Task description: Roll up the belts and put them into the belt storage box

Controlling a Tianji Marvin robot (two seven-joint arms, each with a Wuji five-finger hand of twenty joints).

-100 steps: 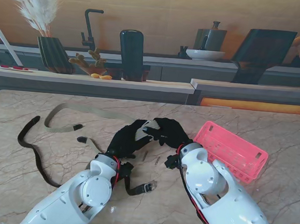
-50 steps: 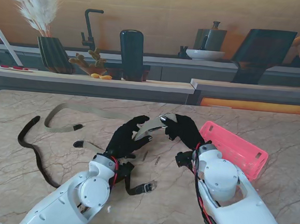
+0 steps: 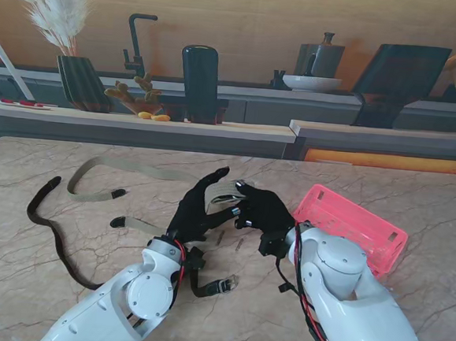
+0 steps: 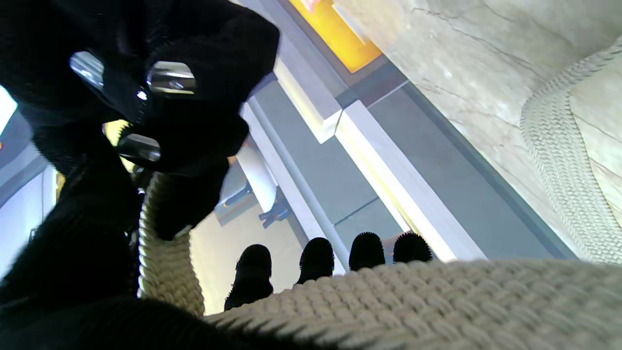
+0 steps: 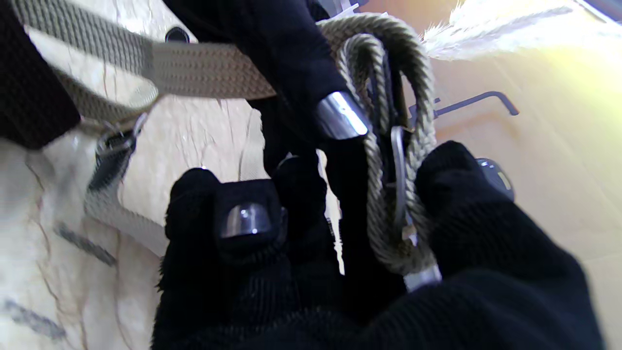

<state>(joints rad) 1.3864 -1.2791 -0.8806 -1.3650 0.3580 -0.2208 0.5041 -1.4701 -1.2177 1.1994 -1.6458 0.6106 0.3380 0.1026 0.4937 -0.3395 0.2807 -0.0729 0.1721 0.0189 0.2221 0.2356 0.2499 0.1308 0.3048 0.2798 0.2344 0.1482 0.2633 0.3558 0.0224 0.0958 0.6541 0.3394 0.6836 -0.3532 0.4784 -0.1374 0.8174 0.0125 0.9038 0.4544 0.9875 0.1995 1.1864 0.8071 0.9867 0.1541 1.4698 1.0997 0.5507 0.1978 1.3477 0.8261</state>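
Right hand (image 3: 260, 209) nearer, 3 belts (image 3: 101, 178), 1 box (image 3: 350, 227)

Marble table (image 3: 415, 197), beige belts (image 3: 93, 182), black belt (image 3: 45, 231), pink basket (image 3: 350, 227)

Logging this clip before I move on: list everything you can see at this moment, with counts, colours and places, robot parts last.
beige belts: 2, woven, on the table at far left, one end coiled between both hands
black belt: 1, left, nearer to me
pink box: 1, mesh, right side
marble table: 1, beige
pampas vase: 1, dark, counter behind, left
dark canister: 1, counter centre
white bowl: 1, counter right
left hand: black glove, belt lying across it
right hand: black glove, pinching the coil
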